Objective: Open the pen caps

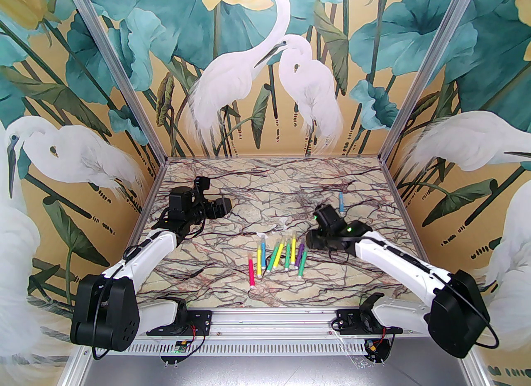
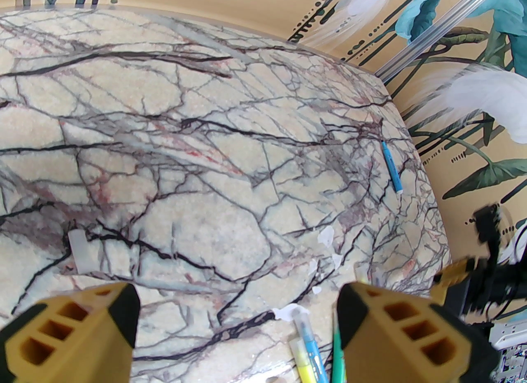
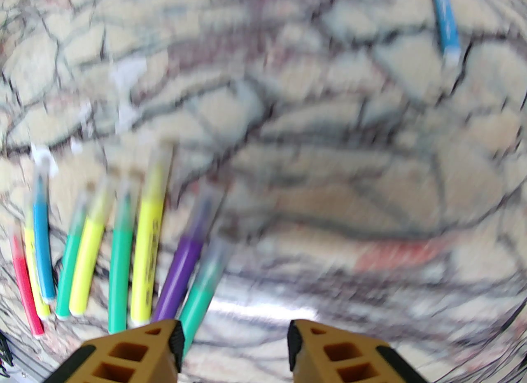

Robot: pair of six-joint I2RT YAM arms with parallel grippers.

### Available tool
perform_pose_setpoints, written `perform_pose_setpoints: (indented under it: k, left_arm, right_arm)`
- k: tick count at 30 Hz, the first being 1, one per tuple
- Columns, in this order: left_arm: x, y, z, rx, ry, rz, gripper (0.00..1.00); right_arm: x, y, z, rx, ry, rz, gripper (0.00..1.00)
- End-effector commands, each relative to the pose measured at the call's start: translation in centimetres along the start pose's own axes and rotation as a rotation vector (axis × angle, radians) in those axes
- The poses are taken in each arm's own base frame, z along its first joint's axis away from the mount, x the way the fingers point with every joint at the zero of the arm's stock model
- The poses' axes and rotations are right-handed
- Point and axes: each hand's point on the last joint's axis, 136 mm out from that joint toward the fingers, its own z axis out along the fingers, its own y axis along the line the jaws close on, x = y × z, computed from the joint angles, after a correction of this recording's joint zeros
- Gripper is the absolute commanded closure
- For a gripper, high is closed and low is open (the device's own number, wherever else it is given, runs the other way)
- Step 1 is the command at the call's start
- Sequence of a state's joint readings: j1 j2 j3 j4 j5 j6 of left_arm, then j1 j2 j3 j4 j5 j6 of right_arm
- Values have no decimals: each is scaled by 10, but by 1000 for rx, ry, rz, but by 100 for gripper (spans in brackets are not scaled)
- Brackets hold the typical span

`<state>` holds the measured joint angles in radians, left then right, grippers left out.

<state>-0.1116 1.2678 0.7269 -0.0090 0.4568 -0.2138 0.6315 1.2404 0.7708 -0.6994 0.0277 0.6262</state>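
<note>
Several coloured pens (image 1: 278, 255) lie side by side at the table's middle front, most with clear pen caps (image 3: 162, 159) on their far ends. White patches lie just beyond the row, and a pale strip lies on the marble ahead of my left fingers. My left gripper (image 2: 239, 323) hovers left of the row, open wide with nothing between its fingers. At the right end of the row, near the purple pen (image 3: 185, 266), my right gripper (image 3: 234, 348) is open and holds nothing. The right wrist view is blurred.
A single blue pen (image 1: 341, 203) lies apart at the back right, beyond my right gripper; it is also seen as the blue pen (image 2: 392, 167) and blue pen (image 3: 444, 23). Painted walls enclose the marble table (image 1: 249, 177) on three sides.
</note>
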Motion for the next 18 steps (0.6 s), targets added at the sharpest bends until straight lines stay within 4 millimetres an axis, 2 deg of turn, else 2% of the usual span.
perform_pose_setpoints:
  k: [1,8,18]
  left_arm:
    - [-8,-8,-3,34,-29,23,15]
    - [-9,-11,-7,39,-40,29,15]
    - [-9,-11,-9,34,-41,32,15]
  right_arm:
    - [16,12,11,-31,46,64,52]
    - [32,32,30,-56,84,70,53]
    - [47,27,48,8,126,88,58]
